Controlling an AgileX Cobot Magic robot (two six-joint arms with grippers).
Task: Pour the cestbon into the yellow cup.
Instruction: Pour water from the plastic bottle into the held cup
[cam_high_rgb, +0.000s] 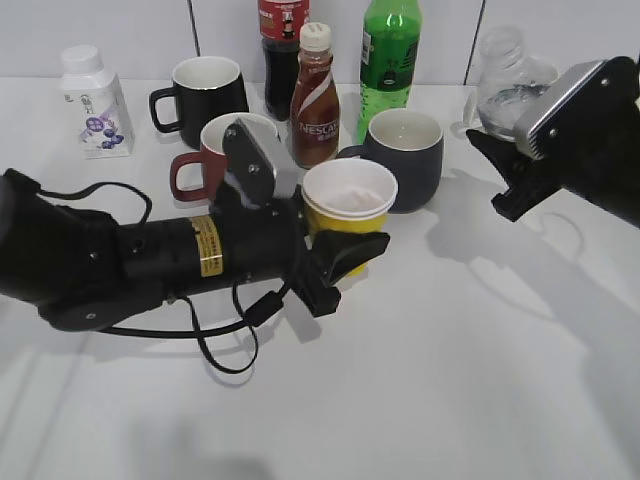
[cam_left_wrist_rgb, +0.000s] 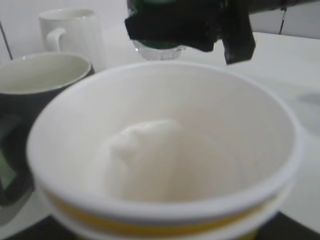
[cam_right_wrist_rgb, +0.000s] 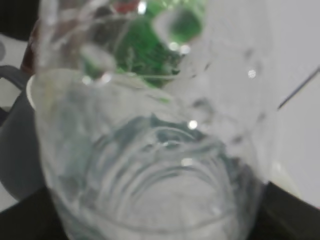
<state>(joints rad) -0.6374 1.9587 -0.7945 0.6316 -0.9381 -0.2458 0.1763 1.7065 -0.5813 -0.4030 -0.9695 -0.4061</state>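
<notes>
Both grippers are clenched: the left gripper (cam_high_rgb: 345, 262) grasps the yellow cup (cam_high_rgb: 349, 197) just in front of the grey mug (cam_high_rgb: 405, 152), while the right gripper (cam_high_rgb: 505, 180) grasps the water bottle (cam_high_rgb: 505, 80), well right of the mug. Tilting before the bottle's mouth reaches the cup would likely spill water across the table (cam_high_rgb: 470, 350).

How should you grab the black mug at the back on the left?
By its handle, probably, coming from the left: the black mug has its handle sticking out that way, while the red mug and cola bottle crowd its front and right.

Yellow cup (cam_high_rgb: 349, 205) upright among mugs; clear cestbon (cam_high_rgb: 508, 82) upright at right.
</notes>
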